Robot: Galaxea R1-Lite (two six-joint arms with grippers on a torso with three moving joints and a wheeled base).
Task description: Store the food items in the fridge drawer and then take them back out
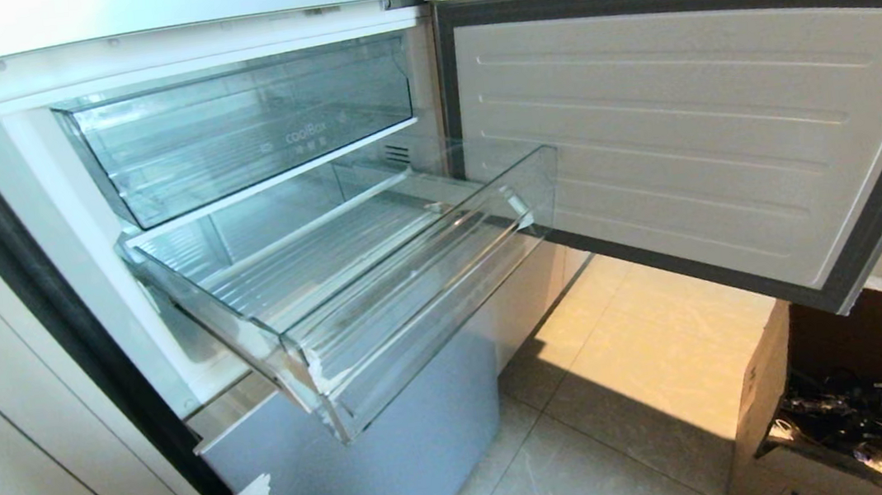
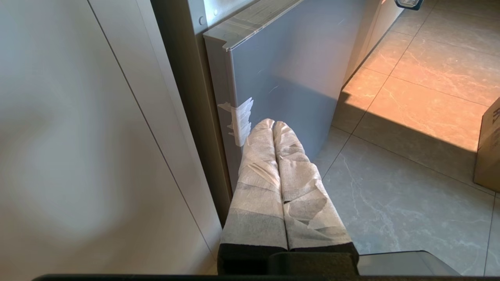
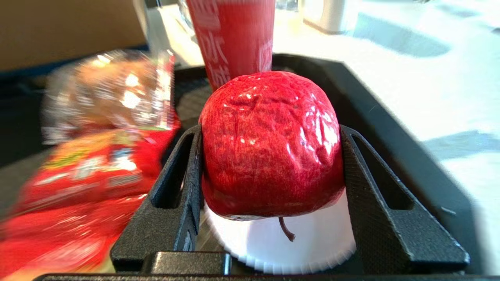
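The right gripper (image 3: 273, 171) clamps a wrinkled red fruit (image 3: 271, 144) between both black fingers (image 3: 177, 187), over a white plate on a black tray (image 3: 390, 128), seemingly just lifted. The fridge drawer (image 1: 379, 288) stands pulled out, bare. The left gripper (image 2: 273, 128) hangs by the fridge, fingers pressed together.

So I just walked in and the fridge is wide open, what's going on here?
The robot is loading food into the fridge. Its right gripper has its jaws closed on a red fruit over a white plate on a black tray, beside a red cup and snack packets. The clear fridge drawer is pulled out and empty. The left gripper hangs shut by the fridge's lower door.
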